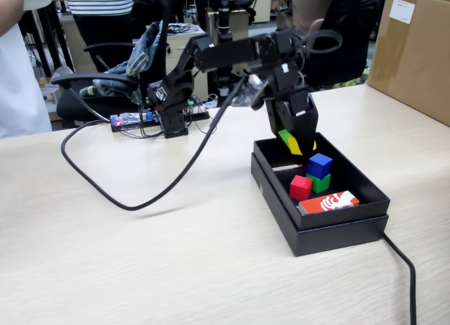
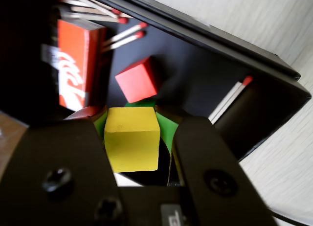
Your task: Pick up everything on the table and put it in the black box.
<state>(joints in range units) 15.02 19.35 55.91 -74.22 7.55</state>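
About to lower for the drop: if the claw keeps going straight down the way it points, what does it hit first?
Probably the black box floor at its far end; the claw holds the yellow cube. The blue cube sits close, depth unclear.

I see the black box [image 1: 330,230] crowded at its near end: 3 cubes [image 1: 314,177], a matchbox [image 1: 329,202] and matchsticks [image 2: 123,36]. Its far end [image 1: 271,150] and the surrounding bench [image 1: 140,262] are open.

The arm [image 1: 232,54] reaches out level, wrist bent down, tool [image 1: 297,143] clamped around something.
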